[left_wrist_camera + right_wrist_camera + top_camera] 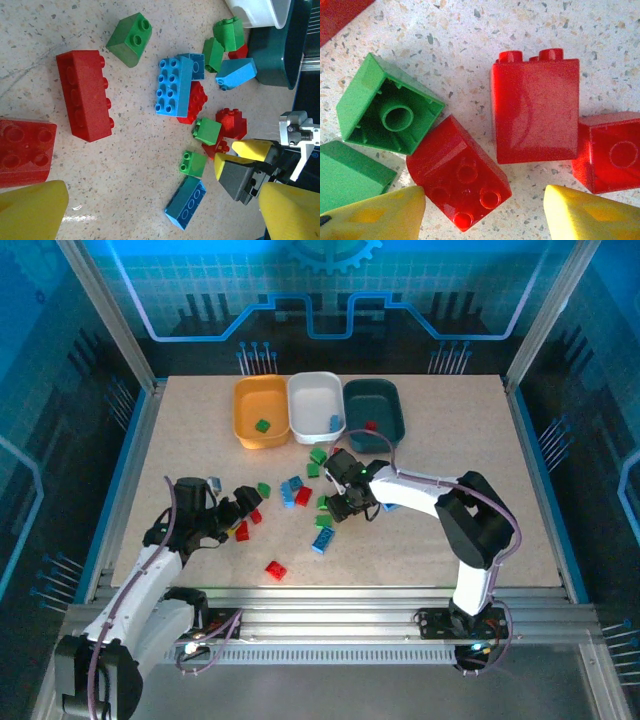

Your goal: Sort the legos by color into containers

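Red, green and blue legos (300, 492) lie scattered mid-table. My right gripper (338, 506) hangs low over the pile. Seen from the right wrist, this gripper (485, 200) is open around a red four-stud brick (460, 172). The brick touches the left finger (375, 215), with a gap to the right one. A taller red brick (535, 110) and a hollow green one (387, 107) lie close by. My left gripper (243, 510) is open and empty beside a red brick (241, 531). The left wrist view shows the left gripper (160, 212) above bare table, near a blue brick (186, 202).
At the back stand the containers: an orange-yellow tray (250, 400) holding a green brick, a white tray (312, 392) holding a blue one, a dark teal tray (385, 400) holding a red one. A lone red brick (276, 569) lies near the front. Blue-lit walls enclose the table.
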Robot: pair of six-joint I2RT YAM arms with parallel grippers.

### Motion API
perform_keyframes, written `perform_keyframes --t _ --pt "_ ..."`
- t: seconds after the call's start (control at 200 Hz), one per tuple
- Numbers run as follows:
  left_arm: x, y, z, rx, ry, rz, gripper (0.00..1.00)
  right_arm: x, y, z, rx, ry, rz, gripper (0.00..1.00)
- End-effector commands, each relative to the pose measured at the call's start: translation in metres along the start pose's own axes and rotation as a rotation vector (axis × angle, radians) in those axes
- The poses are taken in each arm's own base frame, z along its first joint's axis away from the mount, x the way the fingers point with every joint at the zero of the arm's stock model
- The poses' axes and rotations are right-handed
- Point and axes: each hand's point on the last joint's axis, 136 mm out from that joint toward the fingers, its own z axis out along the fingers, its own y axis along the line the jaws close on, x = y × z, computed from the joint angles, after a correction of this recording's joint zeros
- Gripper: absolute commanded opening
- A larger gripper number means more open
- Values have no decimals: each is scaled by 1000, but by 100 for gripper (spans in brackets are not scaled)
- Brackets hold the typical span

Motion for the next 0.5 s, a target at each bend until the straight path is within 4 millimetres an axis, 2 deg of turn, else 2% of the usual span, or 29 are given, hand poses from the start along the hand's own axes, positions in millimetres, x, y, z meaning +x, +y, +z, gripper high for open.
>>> perform_keyframes --t 0.0,0.09,0.18,0.245,0.415,0.495 --pt "6 -3 -1 10 27 13 99 10 5 4 -68 25 -27 66" --pt "6 -2 -1 7 25 15 99 7 16 -2 -158 7 -16 66" --pt "5 -2 1 12 27 9 99 4 18 0 -168 4 -10 65" --pt "5 -4 1 15 32 7 99 0 6 -4 -94 -30 -2 64" --pt "7 -2 0 7 32 17 99 -29 -27 -39 -13 -166 76 65" --pt "7 -2 2 14 34 7 99 -41 -29 -37 8 -158 57 65"
